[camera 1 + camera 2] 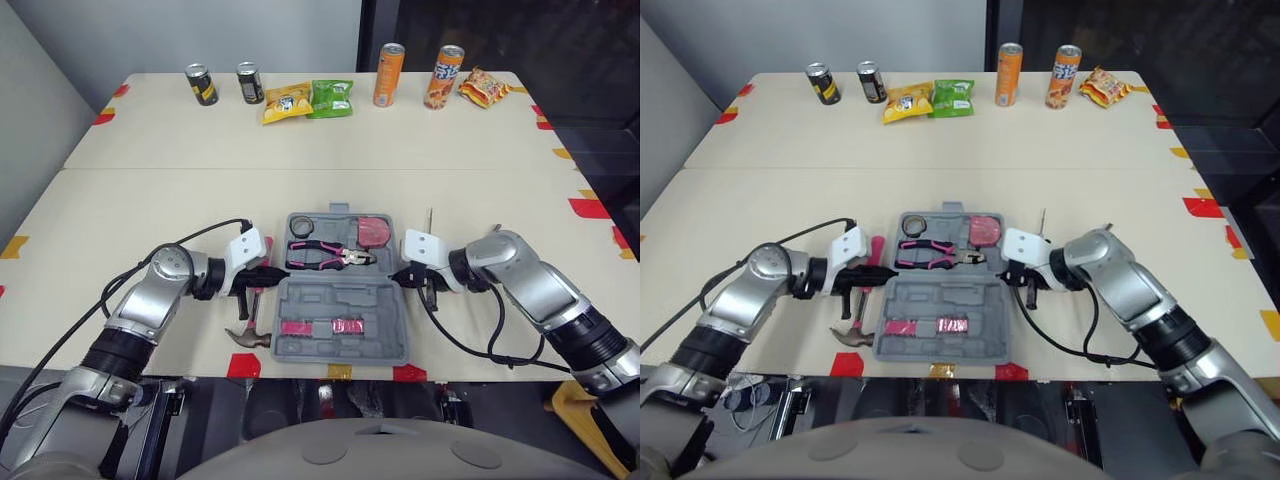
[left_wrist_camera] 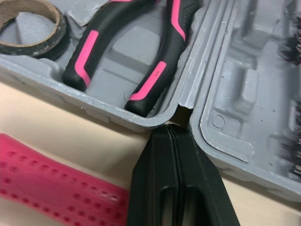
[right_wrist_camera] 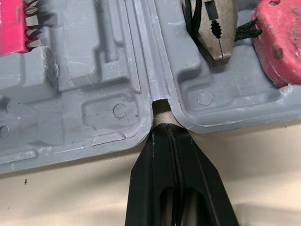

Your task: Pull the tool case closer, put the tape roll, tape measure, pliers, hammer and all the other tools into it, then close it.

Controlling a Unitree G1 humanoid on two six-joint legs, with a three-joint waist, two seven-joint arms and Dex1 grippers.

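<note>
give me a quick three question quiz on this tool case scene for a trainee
1. True or false: the pliers lie inside the open tool case.
2. Where is the hammer? A) in the case B) on the table at the case's left side C) on top of the pliers
3. Fill in: the left gripper and right gripper both have their fingers ____, tips at the case's hinge notches.
Key: 1 true; 2 B; 3 shut
</note>
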